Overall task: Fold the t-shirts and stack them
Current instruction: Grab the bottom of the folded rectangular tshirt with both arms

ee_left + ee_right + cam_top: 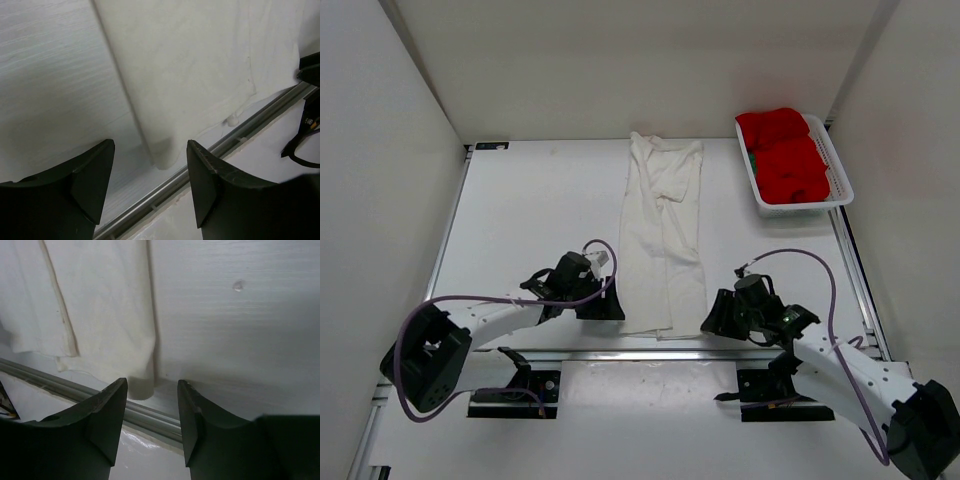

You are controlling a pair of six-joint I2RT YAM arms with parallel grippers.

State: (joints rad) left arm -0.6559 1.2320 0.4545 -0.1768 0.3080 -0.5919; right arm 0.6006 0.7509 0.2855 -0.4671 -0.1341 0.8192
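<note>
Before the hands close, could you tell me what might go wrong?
The near hem of the cream-white t-shirt lies beside the rail, so the open left hand or right hand could strike metal. The strip is layered; a hand might pinch only the top layer, spoiling the fold.

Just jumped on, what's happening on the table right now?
The cream-white t-shirt lies folded lengthwise into a long strip. At its near end the left claw and right claw are open, one at each corner, gripping nothing. The red t-shirt sits in the white basket at the far right.
</note>
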